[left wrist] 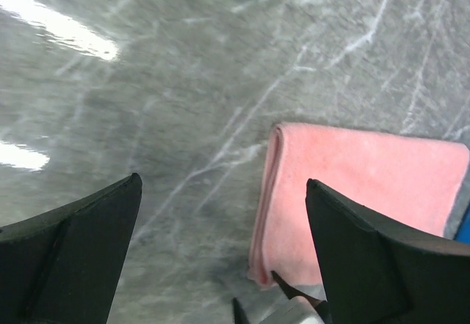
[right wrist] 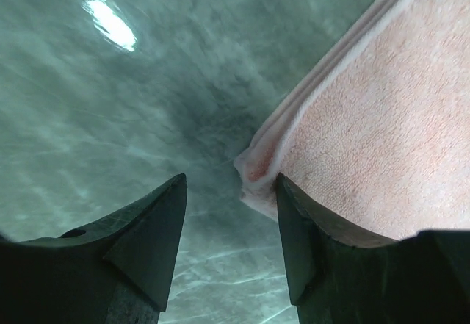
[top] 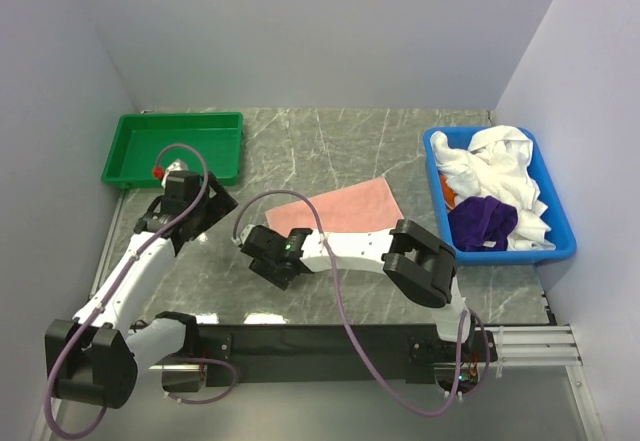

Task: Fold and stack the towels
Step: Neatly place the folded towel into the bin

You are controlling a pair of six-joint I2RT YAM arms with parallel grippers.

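Right wrist, right pincer [right wrist: 231, 184] spread beside doubled salmon towel [right wrist: 367, 118], left wrist and top external show blue bin [top: 510, 254]

Bare table [top: 330, 136] lay open across the upper middle of the frame, between the green tray [top: 180, 118] at upper left and the blue bin [top: 520, 254] at right — both walled. At centre the salmon-pink towel [top: 350, 206] lay flat, the right arm [top: 350, 248] stretched across just below it.

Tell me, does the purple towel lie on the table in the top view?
No, the purple towel lies inside the blue bin beside white towels.
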